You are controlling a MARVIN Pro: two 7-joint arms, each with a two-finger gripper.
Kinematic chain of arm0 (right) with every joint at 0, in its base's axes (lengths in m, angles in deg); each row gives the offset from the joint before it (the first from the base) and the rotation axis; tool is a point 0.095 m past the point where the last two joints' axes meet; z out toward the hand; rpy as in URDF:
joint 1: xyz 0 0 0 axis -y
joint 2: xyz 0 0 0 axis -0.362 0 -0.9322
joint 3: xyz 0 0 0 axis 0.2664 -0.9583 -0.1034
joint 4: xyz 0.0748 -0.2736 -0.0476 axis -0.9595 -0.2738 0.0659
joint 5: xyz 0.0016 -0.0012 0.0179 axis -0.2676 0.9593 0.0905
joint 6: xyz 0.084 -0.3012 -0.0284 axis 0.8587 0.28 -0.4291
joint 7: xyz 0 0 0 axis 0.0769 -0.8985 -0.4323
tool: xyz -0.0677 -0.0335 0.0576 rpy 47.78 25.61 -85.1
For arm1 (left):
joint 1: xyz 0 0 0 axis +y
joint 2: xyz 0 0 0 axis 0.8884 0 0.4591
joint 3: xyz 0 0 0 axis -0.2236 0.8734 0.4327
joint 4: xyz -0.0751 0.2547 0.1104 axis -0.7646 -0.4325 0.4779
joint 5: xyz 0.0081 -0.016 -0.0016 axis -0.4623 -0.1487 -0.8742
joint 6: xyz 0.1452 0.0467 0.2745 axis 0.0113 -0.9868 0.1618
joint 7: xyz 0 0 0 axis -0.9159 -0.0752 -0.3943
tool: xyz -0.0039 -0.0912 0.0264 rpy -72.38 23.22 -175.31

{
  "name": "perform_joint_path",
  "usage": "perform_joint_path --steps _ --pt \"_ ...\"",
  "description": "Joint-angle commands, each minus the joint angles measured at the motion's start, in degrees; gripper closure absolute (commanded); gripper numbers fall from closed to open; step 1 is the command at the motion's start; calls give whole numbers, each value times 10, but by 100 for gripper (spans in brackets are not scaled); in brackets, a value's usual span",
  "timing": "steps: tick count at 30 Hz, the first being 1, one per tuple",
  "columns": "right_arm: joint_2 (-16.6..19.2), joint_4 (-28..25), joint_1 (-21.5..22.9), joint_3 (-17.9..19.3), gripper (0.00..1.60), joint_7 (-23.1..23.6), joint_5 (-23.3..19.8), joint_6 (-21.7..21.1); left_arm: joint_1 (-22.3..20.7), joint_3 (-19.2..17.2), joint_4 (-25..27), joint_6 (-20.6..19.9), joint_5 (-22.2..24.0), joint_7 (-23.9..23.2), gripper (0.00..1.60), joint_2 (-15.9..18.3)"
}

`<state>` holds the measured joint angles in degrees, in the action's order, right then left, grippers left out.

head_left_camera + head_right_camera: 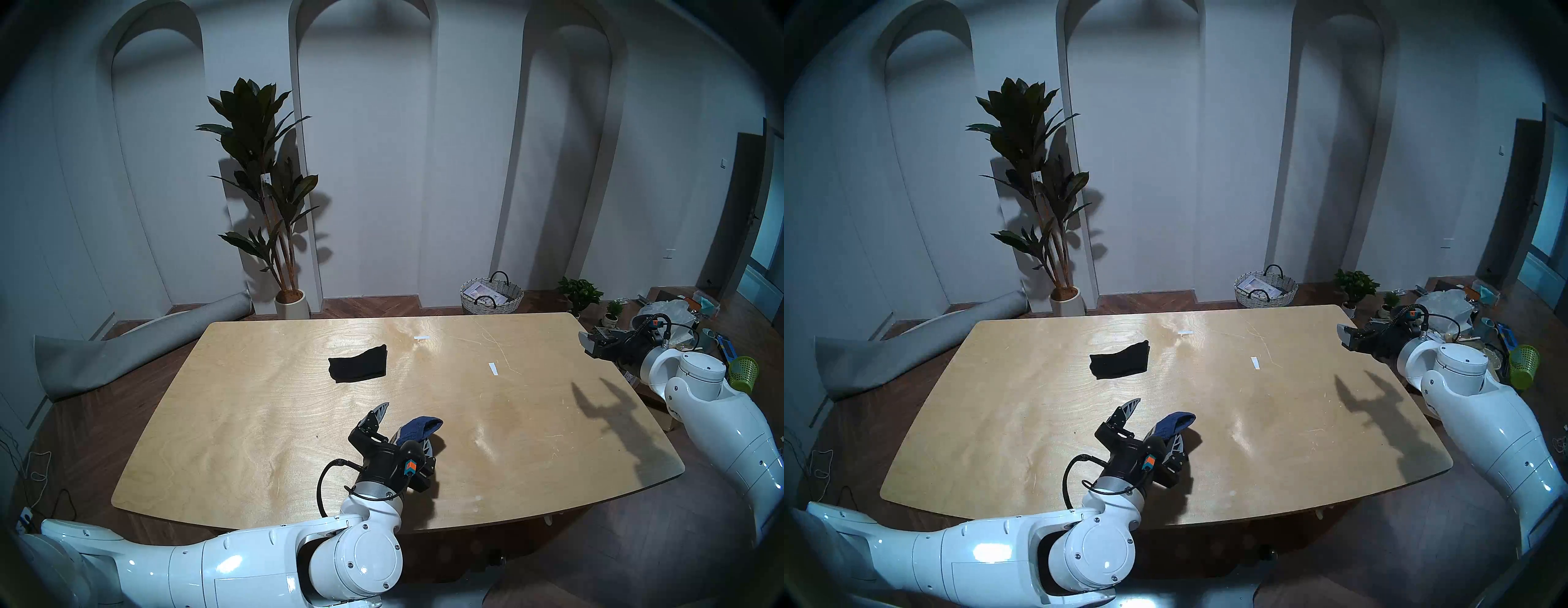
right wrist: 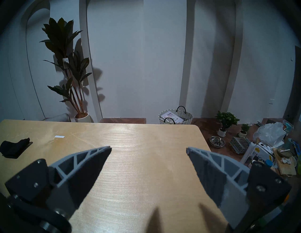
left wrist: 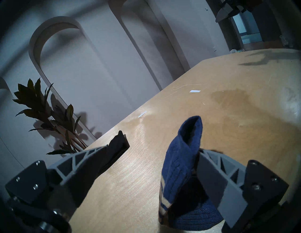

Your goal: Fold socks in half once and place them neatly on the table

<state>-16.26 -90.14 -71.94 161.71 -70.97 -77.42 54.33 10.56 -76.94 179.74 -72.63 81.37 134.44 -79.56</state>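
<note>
Both head eyes look down over the table [image 1: 263, 424]; wrist cameras sit low, sharing its far edge.

The black sock [image 1: 358, 364] lies folded flat toward the far left part of the table [image 1: 530, 424], well in from its far edge. The navy ribbed sock [image 1: 418, 429] with tan stripes hangs rumpled on the left gripper's right finger, above the table, nearer the front edge.

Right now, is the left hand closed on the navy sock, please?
No, the left hand is open; the navy sock only hangs from one finger.
</note>
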Motion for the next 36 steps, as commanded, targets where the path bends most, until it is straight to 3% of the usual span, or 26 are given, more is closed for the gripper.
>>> perform_joint_path --steps 1,9,19,23,25,26,36 --pt "0 -1 19 -1 0 1 1 -1 26 -43 55 26 90 -13 0 23" --pt "0 9 28 -5 0 1 3 -2 46 -81 105 31 199 -26 0 37" --pt "-1 20 37 -10 0 4 2 -4 51 -99 141 11 262 -19 0 50" --pt "-2 21 38 -14 0 7 -4 -11 52 -108 157 30 239 11 0 51" --pt "-2 14 35 -14 0 10 -8 -13 58 -118 162 67 221 30 0 47" --pt "-2 9 33 -14 0 13 -13 -16 52 -116 157 69 189 52 0 45" --pt "-36 -52 31 -24 0 40 -30 6 20 -196 83 162 146 102 0 53"
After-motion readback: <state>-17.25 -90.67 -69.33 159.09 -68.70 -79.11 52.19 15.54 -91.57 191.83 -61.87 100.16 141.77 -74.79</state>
